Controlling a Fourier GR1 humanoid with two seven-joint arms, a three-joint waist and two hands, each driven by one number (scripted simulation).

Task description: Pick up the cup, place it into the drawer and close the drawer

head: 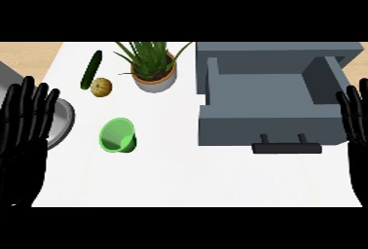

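White flat desk (pixel 215 180). Grey boxy drawer (pixel 266 129) at right, pulled open, with a dark bar handle (pixel 286 147). Left hand (pixel 25 131) and right hand (pixel 355 121) sit at the edges, fingers straight up, holding nothing. Spiky plant (pixel 154 80) in a round pot. Smooth green cup (pixel 118 135) on the desk left of the drawer, near no hand. Long cucumber (pixel 91 69).

A white counter (pixel 215 180) fills the view, with pale wooden floor (pixel 28 51) showing beyond its far left corner.

No legible text or labels anywhere.
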